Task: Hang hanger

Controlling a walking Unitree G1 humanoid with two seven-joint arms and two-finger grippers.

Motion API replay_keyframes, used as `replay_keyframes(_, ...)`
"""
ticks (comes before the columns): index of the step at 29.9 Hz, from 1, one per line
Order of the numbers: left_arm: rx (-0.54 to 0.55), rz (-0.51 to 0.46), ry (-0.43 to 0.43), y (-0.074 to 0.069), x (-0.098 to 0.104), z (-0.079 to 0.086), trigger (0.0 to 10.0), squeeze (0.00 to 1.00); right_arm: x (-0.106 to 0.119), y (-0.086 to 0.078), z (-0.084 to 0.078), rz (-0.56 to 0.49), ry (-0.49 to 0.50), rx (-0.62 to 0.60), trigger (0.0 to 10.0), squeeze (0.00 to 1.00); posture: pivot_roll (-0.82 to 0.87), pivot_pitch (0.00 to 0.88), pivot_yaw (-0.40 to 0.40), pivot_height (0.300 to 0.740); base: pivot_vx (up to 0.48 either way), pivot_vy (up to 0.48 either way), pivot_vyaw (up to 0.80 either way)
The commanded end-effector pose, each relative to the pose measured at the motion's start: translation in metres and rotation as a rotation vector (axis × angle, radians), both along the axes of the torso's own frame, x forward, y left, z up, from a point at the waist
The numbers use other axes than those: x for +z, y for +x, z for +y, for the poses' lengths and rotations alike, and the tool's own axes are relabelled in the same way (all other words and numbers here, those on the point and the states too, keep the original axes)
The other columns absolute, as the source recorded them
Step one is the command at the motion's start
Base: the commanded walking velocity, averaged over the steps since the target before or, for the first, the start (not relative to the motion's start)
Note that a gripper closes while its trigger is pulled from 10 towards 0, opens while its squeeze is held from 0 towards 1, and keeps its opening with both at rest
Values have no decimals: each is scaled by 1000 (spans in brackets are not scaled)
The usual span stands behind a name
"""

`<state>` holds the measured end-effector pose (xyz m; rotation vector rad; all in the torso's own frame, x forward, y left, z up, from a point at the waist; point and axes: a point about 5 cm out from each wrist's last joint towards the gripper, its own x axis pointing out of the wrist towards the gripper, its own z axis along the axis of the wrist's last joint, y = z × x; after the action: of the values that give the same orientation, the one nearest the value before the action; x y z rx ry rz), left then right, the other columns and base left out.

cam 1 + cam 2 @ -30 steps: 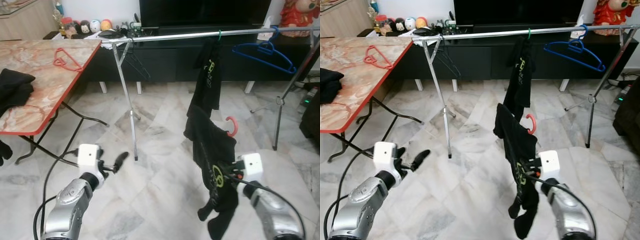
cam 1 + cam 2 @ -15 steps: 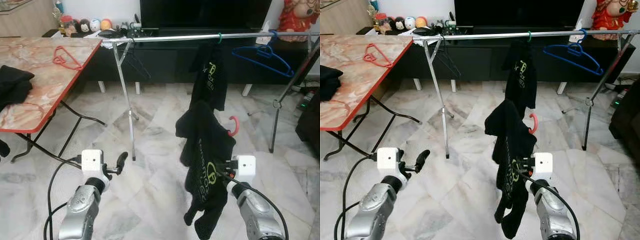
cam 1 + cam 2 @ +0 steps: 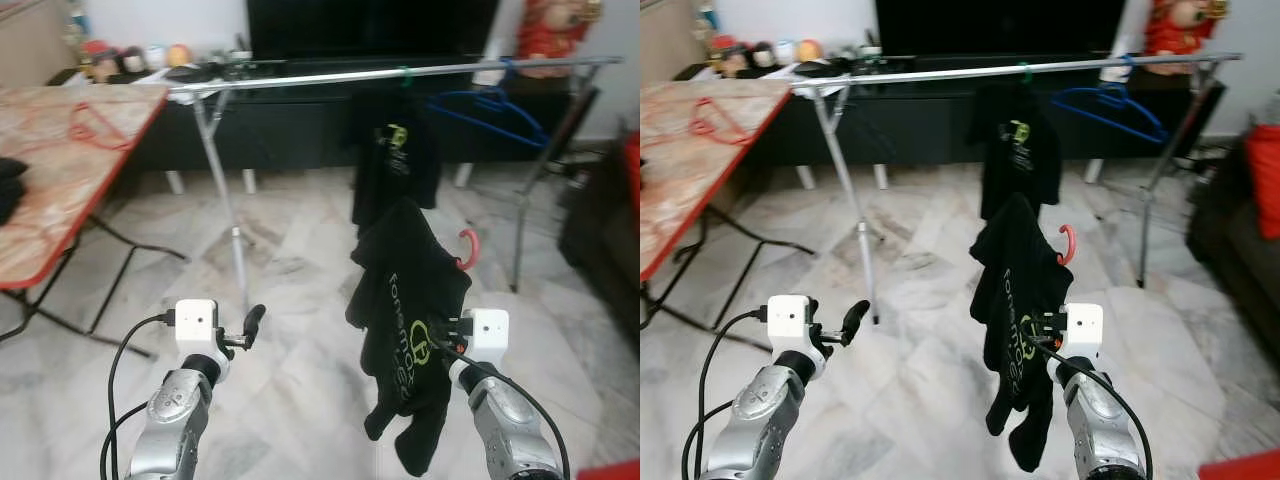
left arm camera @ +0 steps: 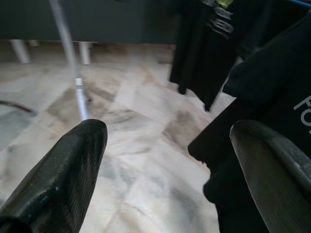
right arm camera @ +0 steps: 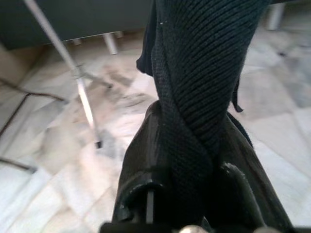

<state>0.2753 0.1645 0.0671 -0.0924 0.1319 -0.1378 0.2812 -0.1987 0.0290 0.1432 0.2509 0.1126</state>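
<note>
left eye: right claw [image 3: 448, 330] clamped on black garment [image 3: 405, 320] draped over a hanger; its red hook [image 3: 468, 246] sticks up behind the cloth. Load sits below and in front of the chrome rail [image 3: 400, 74], well short of it.
left eye, rail: black tee [image 3: 392, 160] on a green hook hangs mid-rail; blue hanger [image 3: 490, 105] on the rail right of that tee; bare rail left of the tee.
right eye: left claw [image 3: 850, 322] fingers apart, holding nothing, high over the marble floor [image 3: 920, 250], left of the rail's leg [image 3: 845, 190]. Tabletop [image 3: 680, 160] far left of the rail, with a red hanger [image 3: 702, 117] lying on it.
left wrist: both fingers [image 4: 63, 179] wide apart, only floor between; held garment and hung tee beyond them.
right wrist: fingers [image 5: 141, 165] shut tight around a twisted bunch of the black knit fabric.
step: carry/approach, hanger not yet on rail.
next: close in on the rail, raise right arm so the red hook clears the top, drop it onto a free stretch. Risk: grip is on cloth, so hook may swing or tilt.
</note>
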Motion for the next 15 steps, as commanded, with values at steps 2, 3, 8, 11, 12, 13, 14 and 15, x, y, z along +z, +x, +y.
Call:
replay_keyframes(2, -8, -8, 31, -2, 0, 2, 10000, 0, 8, 7, 0, -41, -5, -17, 10000, 0, -27, 0, 12, 740, 0, 0, -800)
replay_keyframes(3, -11, -8, 40, -1, 1, 3, 10000, 0, 8, 7, 2, -43, -4, -16, 10000, 0, -27, 0, 12, 740, 0, 0, -800)
replay_keyframes(8, -11, -13, 46, 0, 1, 4, 10000, 0, 6, 6, 8, -43, -11, 0, 10000, 0, -30, 0, 13, 740, 0, 0, -800)
replay_keyframes(11, -9, -12, 45, 0, 1, 4, 10000, 0, 4, 5, 10, -36, -19, 14, 10000, 0, -27, 0, 13, 740, 0, 0, -800)
replay_keyframes(12, -9, -12, 45, 0, 1, 4, 10000, 0, 4, 5, 10, -36, -19, 14, 10000, 0, -27, 0, 13, 740, 0, 0, -800)
replay_keyframes(13, -13, -11, 48, 0, 1, 3, 10000, 0, 4, 5, 10, -35, -23, 17, 10000, 0, -27, 0, 13, 740, 0, 0, -800)
replay_keyframes(14, -16, -10, 49, -1, 1, 3, 10000, 0, 4, 5, 10, -35, -24, 18, 10000, 0, -27, 0, 13, 740, 0, 0, -800)
replay_keyframes(15, -18, -9, 50, -1, 0, 2, 10000, 0, 4, 5, 10, -35, -24, 18, 10000, 0, -27, 0, 13, 740, 0, 0, -800)
